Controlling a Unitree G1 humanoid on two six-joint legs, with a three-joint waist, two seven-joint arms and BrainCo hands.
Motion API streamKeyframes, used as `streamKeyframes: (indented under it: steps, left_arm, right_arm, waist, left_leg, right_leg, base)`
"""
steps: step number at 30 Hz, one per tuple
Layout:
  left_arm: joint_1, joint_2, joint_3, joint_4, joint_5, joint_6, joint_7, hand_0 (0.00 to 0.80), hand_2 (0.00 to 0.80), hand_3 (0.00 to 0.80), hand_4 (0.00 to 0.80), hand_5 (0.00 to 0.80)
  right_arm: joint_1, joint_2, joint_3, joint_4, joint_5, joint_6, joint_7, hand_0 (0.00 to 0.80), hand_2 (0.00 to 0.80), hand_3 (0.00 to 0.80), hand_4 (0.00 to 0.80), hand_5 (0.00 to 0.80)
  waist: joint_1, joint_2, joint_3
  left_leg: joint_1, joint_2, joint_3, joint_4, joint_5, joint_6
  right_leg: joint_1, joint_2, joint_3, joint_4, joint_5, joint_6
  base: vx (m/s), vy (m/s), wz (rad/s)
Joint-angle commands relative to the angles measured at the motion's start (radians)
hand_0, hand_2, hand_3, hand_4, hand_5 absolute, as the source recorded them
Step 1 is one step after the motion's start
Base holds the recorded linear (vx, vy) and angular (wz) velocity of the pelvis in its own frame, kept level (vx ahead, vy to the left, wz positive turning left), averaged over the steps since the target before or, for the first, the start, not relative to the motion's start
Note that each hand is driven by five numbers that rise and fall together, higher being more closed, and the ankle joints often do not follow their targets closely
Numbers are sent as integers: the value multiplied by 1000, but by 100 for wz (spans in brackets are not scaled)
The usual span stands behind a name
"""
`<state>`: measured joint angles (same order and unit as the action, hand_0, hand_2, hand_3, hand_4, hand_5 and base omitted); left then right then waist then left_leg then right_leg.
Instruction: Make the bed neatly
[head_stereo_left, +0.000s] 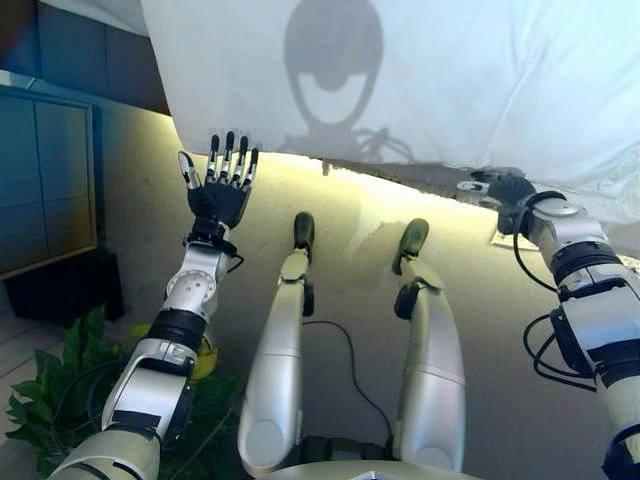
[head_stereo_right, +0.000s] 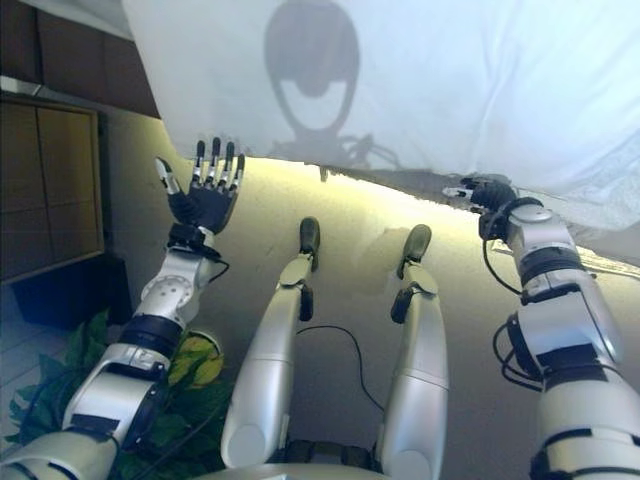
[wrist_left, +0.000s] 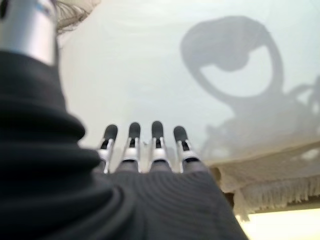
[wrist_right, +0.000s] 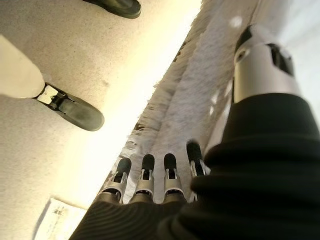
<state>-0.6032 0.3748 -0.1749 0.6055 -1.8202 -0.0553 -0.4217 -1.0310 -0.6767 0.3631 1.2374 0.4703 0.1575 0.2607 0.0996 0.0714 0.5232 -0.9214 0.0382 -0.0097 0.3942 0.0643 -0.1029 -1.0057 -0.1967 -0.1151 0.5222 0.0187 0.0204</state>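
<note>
The left hand (head_stereo_left: 222, 190) is raised at the near edge of the bed, fingers straight and spread, thumb apart; nothing is grasped, and the fingertips are seen at the hem of the white bedcover (head_stereo_left: 420, 80). The right hand (head_stereo_left: 497, 188) is held at the fringed edge (wrist_right: 165, 107) of the same cover, fingers extended and unclenched; contact cannot be confirmed. The cover's near edge runs from the left downward to the right. Something flat lies on the floor (head_stereo_left: 350, 240); any print on it cannot be read.
</note>
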Motion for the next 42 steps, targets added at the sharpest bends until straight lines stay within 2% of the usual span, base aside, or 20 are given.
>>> streamKeyframes:
  steps: [1, 7, 16, 20, 24, 30, 33, 36, 38, 42]
  left_arm:
    - [-9, -15, 36, -48, 19, -27, -12, 0, 0, 0, 0, 0]
    - [11, -11, 51, -6, 68, -32, 33, 0, 0, 0, 0, 0]
    - [52, 75, 125, 249, 183, 70, 166, 0, 0, 0, 0, 0]
    - [141, 85, 167, 418, 353, 108, 140, 0, 0, 0, 0, 0]
    - [229, 77, 190, 524, 560, 80, 136, 0, 0, 0, 0, 0]
    - [395, 22, 178, 625, 1025, 23, 172, 0, 0, 0, 0, 0]
    - [449, -4, 137, 658, 1172, 12, 197, 0, 0, 0, 0, 0]
    - [491, -26, 129, 689, 1254, 6, 215, 0, 0, 0, 0, 0]
    - [511, -45, 134, 708, 1272, 3, 218, 0, 0, 0, 0, 0]
    - [534, -99, 145, 748, 1239, 7, 231, 0, 0, 0, 0, 0]
  right_arm:
    - [9, -50, 3, -4, 17, -35, -14, 0, 0, 0, 0, 0]
    - [83, -24, -31, -27, 29, -90, 16, 0, 0, 0, 0, 0]
    - [287, 24, -69, -24, 19, -108, 89, 0, 0, 0, 0, 0]
    - [455, 76, -113, -33, 14, -152, 140, 0, 0, 0, 0, 0]
    - [589, 146, -156, -45, 41, -194, 147, 0, 0, 0, 0, 0]
    - [807, 248, -273, -49, 21, -193, 89, 0, 0, 0, 0, 0]
    - [883, 306, -292, -45, 40, -177, 54, 0, 0, 0, 0, 0]
    - [938, 360, -316, -15, 25, -164, 54, 0, 0, 0, 0, 0]
    - [961, 380, -343, 20, 72, -161, 41, 0, 0, 0, 0, 0]
    - [987, 422, -391, 80, 96, -154, -37, 0, 0, 0, 0, 0]
  waist:
    - [-35, 77, -3]
    - [-47, 49, -3]
    - [-72, -32, -3]
    - [-83, -69, -82]
    - [-94, -94, -161]
    - [-113, -93, -306]
    - [-126, -85, -366]
    - [-144, -76, -404]
    - [-153, -68, -423]
    - [-163, -63, -453]
  left_leg:
    - [2, -7, 23, 19, 7, 35]
    - [69, 1, 47, 60, -34, 39]
    - [322, 20, 104, 73, -86, 37]
    - [465, 26, 124, 4, -84, 30]
    - [603, 25, 135, -92, -72, 23]
    - [820, 23, 153, -280, -42, 23]
    - [894, 23, 159, -339, -36, 28]
    - [957, 19, 160, -391, -33, 35]
    - [993, 14, 158, -422, -31, 38]
    - [1037, 7, 152, -456, -36, 45]
  right_leg:
    - [31, 9, -5, -18, 36, 64]
    - [109, 7, -21, -13, 20, 56]
    - [386, 9, -48, -68, -2, 47]
    - [542, 2, -51, -163, 1, 53]
    - [696, 8, -50, -275, 12, 57]
    - [904, 34, -29, -442, 51, 75]
    - [963, 43, -11, -491, 68, 78]
    - [1009, 55, 12, -527, 80, 81]
    - [1038, 63, 23, -553, 86, 81]
    - [1073, 76, 38, -580, 88, 79]
  base:
    - [-38, 66, -8]
    - [-20, 64, -5]
    - [61, 60, -11]
    - [197, 53, -22]
    - [217, 44, -15]
    - [284, 105, -11]
    - [221, 126, -6]
    - [164, 130, -19]
    - [100, 104, -12]
    - [63, 53, -14]
